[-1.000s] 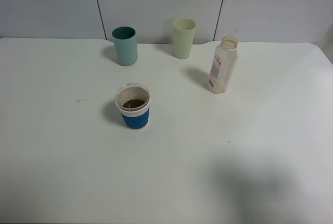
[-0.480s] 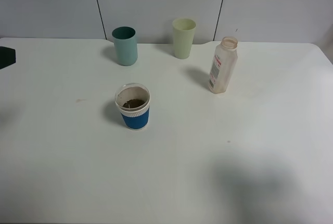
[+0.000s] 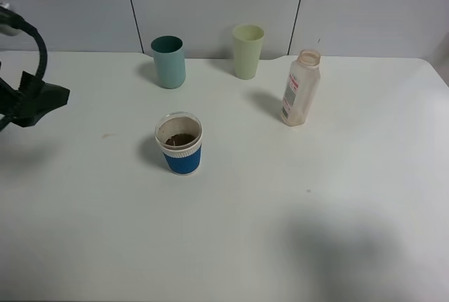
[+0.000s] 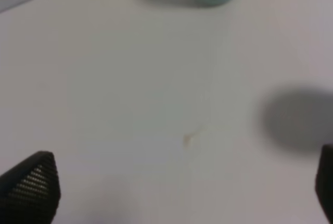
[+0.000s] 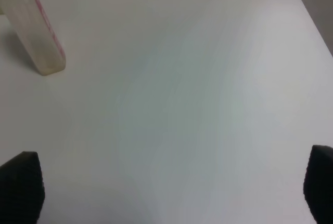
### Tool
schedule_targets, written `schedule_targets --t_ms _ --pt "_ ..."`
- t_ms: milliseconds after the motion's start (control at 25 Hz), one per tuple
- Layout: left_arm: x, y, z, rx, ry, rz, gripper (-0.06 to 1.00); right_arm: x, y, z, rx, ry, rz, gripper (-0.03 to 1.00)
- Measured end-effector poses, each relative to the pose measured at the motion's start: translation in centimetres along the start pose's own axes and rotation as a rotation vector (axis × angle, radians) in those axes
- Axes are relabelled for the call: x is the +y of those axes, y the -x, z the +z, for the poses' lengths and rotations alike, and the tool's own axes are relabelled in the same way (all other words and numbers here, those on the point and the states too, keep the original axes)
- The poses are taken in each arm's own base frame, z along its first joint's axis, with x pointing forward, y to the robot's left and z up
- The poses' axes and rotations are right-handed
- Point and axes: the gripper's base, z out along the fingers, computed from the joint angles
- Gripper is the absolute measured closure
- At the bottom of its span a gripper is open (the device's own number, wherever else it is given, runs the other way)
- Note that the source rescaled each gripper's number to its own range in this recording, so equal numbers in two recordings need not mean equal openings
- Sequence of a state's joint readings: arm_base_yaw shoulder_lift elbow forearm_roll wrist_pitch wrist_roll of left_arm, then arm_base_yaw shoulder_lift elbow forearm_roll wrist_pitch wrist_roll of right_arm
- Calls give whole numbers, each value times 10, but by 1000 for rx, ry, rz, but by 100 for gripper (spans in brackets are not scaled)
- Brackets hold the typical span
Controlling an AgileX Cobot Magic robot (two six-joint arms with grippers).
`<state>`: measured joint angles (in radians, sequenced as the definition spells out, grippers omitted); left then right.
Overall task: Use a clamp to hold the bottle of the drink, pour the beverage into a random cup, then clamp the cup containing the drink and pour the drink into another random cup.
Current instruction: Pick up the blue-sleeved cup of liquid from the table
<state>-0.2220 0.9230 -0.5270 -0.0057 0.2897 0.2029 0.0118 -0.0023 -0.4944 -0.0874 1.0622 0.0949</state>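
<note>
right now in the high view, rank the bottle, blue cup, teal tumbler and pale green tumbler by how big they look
1. bottle, tallest.
2. blue cup, shorter but wider, and nearest the camera, so a close call.
3. teal tumbler and pale green tumbler: look alike, not ranked.

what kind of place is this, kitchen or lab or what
Likely a robot lab bench, not a kitchen: bare white table, plain grey wall panels, and the left gripper hanging over it.
</note>
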Motion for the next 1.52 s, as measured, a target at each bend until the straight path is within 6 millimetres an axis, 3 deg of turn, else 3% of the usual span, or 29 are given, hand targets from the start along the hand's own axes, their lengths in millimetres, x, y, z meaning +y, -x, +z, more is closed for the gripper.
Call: schedule_targets --t_ms 280,480,1280,1520 --pt "-11 -1 21 -15 -38 82 -6 0 0 0 0 0 0 -3" --pt "-20 -29 32 -19 -58 106 -6 0 0 0 0 0 0 -3" --pt "-31 -83 32 -56 -73 -16 -6 0 0 0 0 0 0 -3" --pt "-36 -92 29 -148 -105 -21 -6 0 0 0 0 0 0 -3"
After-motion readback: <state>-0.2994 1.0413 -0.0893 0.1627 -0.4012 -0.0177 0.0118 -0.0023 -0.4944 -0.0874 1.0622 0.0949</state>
